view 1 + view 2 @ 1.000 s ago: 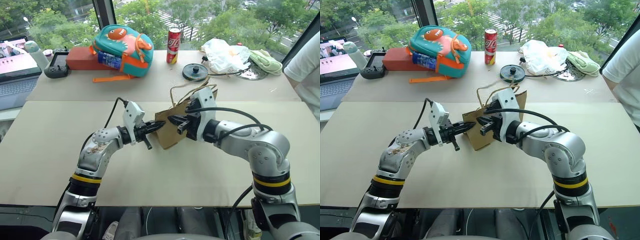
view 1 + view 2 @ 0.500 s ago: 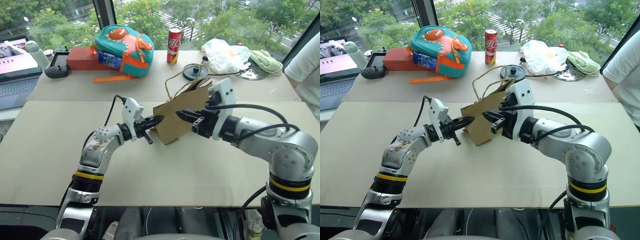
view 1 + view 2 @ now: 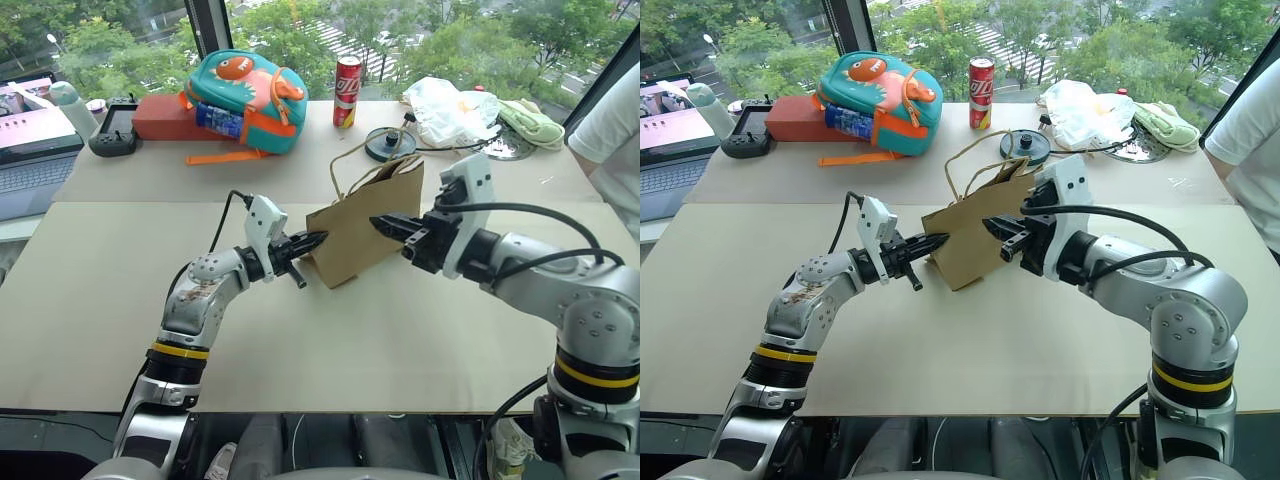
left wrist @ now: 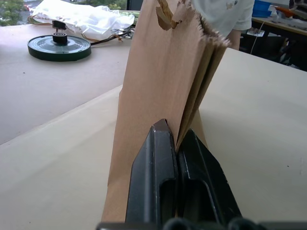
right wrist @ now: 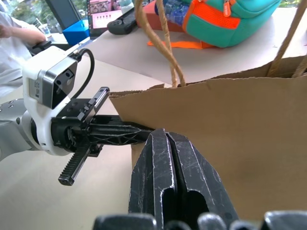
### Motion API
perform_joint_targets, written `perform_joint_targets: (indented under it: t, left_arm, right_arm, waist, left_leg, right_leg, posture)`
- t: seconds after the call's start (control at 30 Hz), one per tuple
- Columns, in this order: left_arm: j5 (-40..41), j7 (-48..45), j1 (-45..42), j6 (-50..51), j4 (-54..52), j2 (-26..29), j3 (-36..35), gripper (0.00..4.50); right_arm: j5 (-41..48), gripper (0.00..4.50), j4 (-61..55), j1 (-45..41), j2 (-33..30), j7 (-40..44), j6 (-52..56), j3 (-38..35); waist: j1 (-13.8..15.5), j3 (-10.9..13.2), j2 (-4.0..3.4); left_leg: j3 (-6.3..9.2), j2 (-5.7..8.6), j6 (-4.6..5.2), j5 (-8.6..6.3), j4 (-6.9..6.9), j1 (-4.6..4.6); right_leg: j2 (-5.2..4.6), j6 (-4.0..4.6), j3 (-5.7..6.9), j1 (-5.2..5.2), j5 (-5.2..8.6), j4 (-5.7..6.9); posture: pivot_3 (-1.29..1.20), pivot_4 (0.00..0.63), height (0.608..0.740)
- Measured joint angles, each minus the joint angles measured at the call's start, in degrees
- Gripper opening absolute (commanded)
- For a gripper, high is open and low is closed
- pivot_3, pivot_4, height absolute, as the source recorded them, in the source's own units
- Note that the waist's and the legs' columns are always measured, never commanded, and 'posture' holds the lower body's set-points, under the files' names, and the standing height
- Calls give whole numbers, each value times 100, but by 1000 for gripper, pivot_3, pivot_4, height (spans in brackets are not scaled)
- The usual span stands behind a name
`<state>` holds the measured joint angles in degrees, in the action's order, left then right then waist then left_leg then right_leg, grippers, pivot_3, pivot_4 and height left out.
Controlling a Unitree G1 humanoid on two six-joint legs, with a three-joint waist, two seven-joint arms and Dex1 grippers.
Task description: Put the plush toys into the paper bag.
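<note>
Nearest, the left hand [image 3: 312,243] is clenched on the upper left edge of the bag [image 3: 362,226], its two fingers pinching the paper fold, as the left wrist view shows; the right hand [image 3: 390,226] is clenched too, its tips at the bag's broad side panel with no paper pinched between them, though whether they press on it or stand clear of it I cannot tell; between them the bag stands tilted on the bench [image 3: 300,340], mouth up and away from the robot, flat rather than spread, its twine handles [image 3: 350,165] looping above the rim.

The step in hand looks like preparing the bag, getting it upright and opened, before any toy goes in; no plush toy can be seen on the bench, and whether one already lies inside I cannot tell.

The next move calls for parting the two walls so the mouth gapes, which needs one hand to keep its pinch while the other catches the opposite wall and draws away; thin paper may tear or slip.

Farther back lie a backpack [image 3: 245,92], a red can [image 3: 347,91] and a white plastic bag [image 3: 452,108]; a person's sleeve [image 3: 612,130] shows at the right edge.
</note>
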<state>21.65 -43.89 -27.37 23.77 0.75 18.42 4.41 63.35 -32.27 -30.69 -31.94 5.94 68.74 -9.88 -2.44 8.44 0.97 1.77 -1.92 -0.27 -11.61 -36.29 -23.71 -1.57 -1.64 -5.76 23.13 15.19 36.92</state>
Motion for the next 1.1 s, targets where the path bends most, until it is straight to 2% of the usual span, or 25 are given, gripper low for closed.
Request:
perform_joint_targets:
  t: [0.23, 0.4, 0.5, 0.67, 0.87, 1.1]
  left_arm:
    - [543, -149, -149, 331, -285, 122, -343, 75]
    - [1030, -871, -233, 652, -688, 1039, -693, 75]
    - [1161, -1743, -84, 671, -704, 1929, -848, 75]
    - [1260, -2999, 111, 663, -635, 2731, -789, 75]
    - [1374, -3693, 81, 604, -611, 2913, -783, 75]
    - [1006, -4379, 184, -356, -322, 2918, -546, 75]
  right_arm:
    - [109, 0, -87, 204, -431, 226, -33, -268]
    - [397, 0, -86, 666, -1189, 834, -208, -1175]
    - [536, 0, -138, 1241, -1737, 1455, -305, -1799]
    - [527, 0, -214, 2071, -2195, 2423, -523, -2372]
    - [279, 0, -141, 2537, -2433, 3164, -900, -2587]
    - [9, 0, -18, 2634, -2574, 3667, -1196, -2519]
  waist:
    - [17, 1, 1]
    - [5, 1, 1]
    - [-16, 1, 1]
    - [7, 1, 2]
    - [19, 1, 2]
    - [9, 2, 2]
  left_leg:
    - [1, 1, 0, 0, 0, -6]
    - [-1, -1, 0, 0, 7, -5]
    - [-6, -4, 0, 0, 18, 6]
    - [-10, -3, 0, 0, 9, 9]
    - [-12, -5, 0, 0, 5, 13]
    - [-17, -6, 0, 0, 9, 17]
  right_leg:
    - [-1, 0, 0, 0, 0, -6]
    - [1, -1, 1, 1, 1, -13]
    - [1, -1, 0, 0, 2, -16]
    - [0, -26, 0, -5, 19, -15]
    - [-1, -31, 0, -9, 22, -16]
    - [0, -25, -2, -8, 20, -15]
  posture:
    - [0, 150, 739]
    - [0, 150, 739]
    - [0, 150, 739]
    - [0, 150, 739]
    - [0, 150, 739]
    - [0, 150, 739]
